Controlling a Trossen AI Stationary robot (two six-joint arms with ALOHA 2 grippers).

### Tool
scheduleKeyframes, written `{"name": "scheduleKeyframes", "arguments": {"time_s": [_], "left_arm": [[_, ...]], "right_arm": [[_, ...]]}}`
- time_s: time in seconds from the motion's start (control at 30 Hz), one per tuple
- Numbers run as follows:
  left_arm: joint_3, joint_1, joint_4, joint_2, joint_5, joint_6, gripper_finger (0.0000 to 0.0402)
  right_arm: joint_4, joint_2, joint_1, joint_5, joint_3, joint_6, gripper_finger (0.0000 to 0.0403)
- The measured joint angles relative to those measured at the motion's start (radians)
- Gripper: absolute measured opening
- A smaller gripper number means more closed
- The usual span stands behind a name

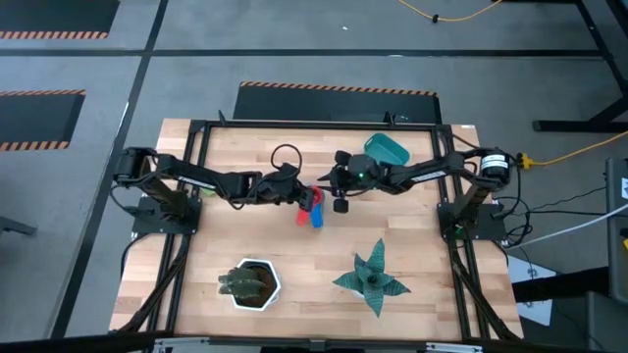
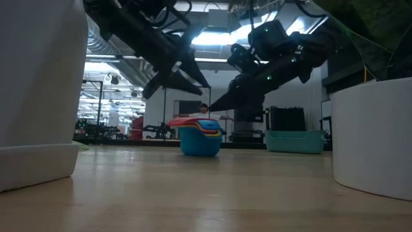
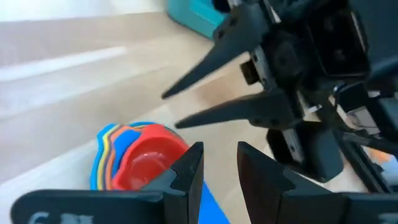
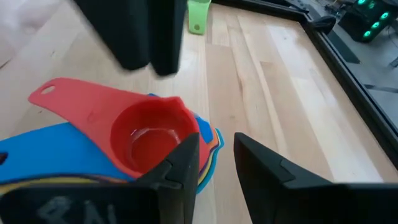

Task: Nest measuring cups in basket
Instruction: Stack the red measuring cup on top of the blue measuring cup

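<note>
The measuring cups (image 1: 310, 210) stand nested in one stack on the table's middle, blue outermost and red (image 4: 152, 135) innermost, with the handles (image 4: 68, 99) fanned to one side. The stack also shows in the low view (image 2: 200, 136) and the left wrist view (image 3: 143, 155). The teal basket (image 1: 387, 149) stands apart at the far right, with no cup showing in it (image 2: 295, 140). My left gripper (image 1: 294, 186) and my right gripper (image 1: 330, 186) hover just above the stack, facing each other. Both are open and empty (image 3: 217, 171) (image 4: 216, 163).
A white hexagonal pot (image 1: 251, 284) with a dark plant stands near left, and a green star-shaped plant (image 1: 373, 279) near right. A small light green piece (image 4: 198, 15) lies on the table by my left arm's base. Bare wood lies between the stack and the basket.
</note>
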Motion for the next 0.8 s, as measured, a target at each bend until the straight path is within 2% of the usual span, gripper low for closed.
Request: {"name": "scheduleKeyframes", "arguments": {"time_s": [0.23,0.47,0.67,0.8], "left_arm": [[0.0,0.025,-0.265,-0.1,0.006,0.002,0.009],[-0.001,0.019,-0.505,-0.115,0.026,-0.001,0.009],[0.0,-0.013,-0.493,-0.061,0.023,-0.009,0.009],[-0.001,-0.038,-0.474,-0.011,0.027,-0.059,0.009]], "right_arm": [[-0.199,-0.108,0.0,0.0,0.0,0.0,0.0106],[-0.407,-0.168,0.006,-0.017,-0.001,0.029,0.0106],[-0.423,-0.145,0.034,-0.106,-0.034,0.064,0.0106],[-0.38,-0.105,0.063,-0.114,-0.045,0.086,0.0106]]}}
